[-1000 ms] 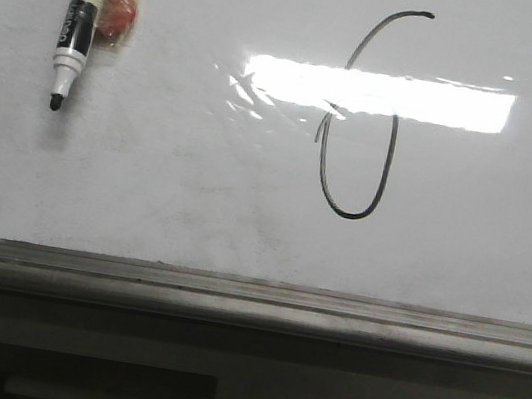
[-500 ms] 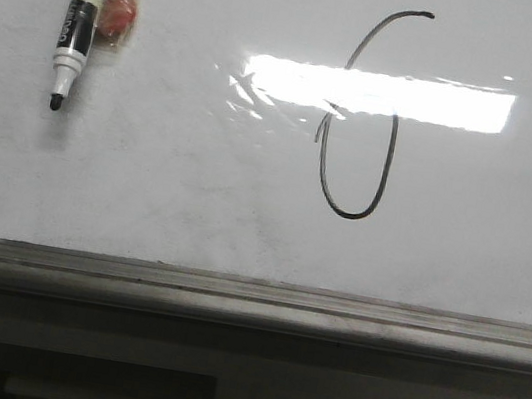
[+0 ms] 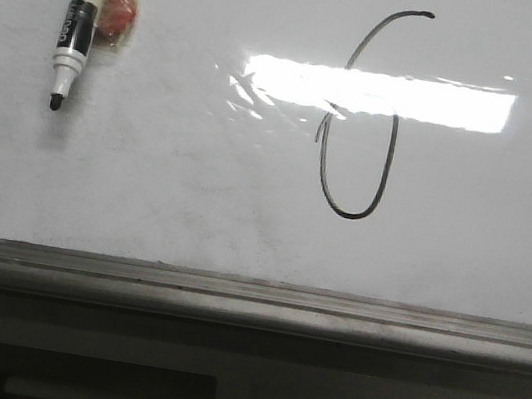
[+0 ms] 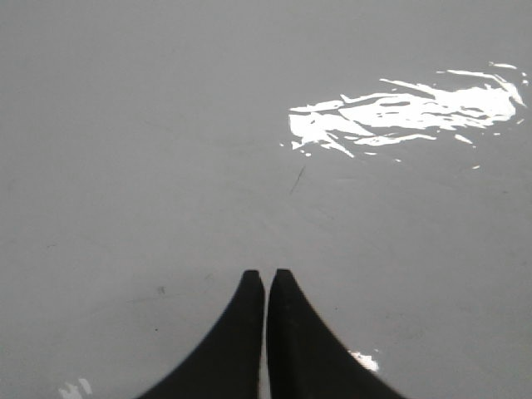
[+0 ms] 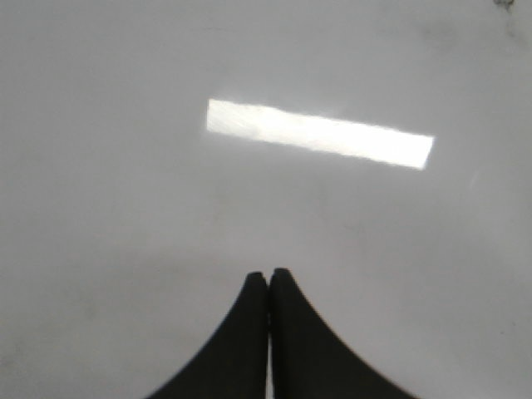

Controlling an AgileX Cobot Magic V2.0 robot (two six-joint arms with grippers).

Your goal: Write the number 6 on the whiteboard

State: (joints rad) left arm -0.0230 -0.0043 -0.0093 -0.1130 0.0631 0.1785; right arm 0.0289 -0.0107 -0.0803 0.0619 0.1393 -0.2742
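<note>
The number 6 [image 3: 325, 158] is drawn in thin black line on the whiteboard [image 3: 167, 184], right of centre, its tall loop crossing the bright glare. A black-and-white marker [image 3: 78, 18] hangs uncapped at the board's upper left, tip down, beside a reddish lump in clear wrap [image 3: 116, 14]. Neither gripper shows in the front view. In the left wrist view my left gripper [image 4: 266, 274] is shut and empty over bare white surface. My right gripper [image 5: 268, 274] is likewise shut with nothing held, facing white surface with a rectangular glare.
A grey metal ledge [image 3: 250, 298] runs along the board's lower edge, with dark framework below it. A short thin dark mark [image 4: 297, 179] lies on the surface in the left wrist view.
</note>
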